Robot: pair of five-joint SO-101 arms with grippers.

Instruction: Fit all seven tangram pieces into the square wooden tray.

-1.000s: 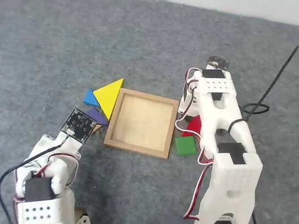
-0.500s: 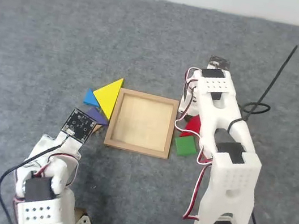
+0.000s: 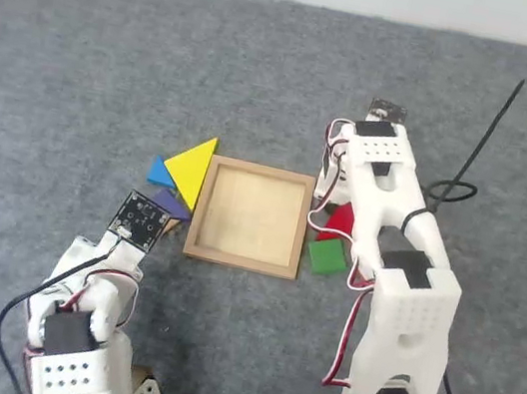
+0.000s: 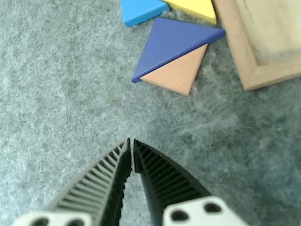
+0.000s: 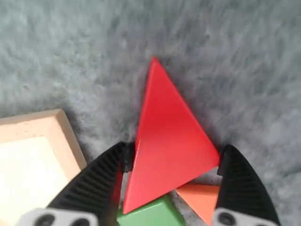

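The square wooden tray lies between the two arms. A yellow triangle, a blue piece and a purple triangle lie at its left side. My left gripper is shut, holds nothing and hovers over carpet short of the purple triangle and a tan triangle. My right gripper is closed on the red triangle, one finger against each side. The red triangle overlaps a green square and an orange piece. That green square sits right of the tray.
Grey carpet covers the table, with free room beyond the tray and on the far left. A black cable rises at the right behind the right arm. The tray's corner lies just beside the right gripper.
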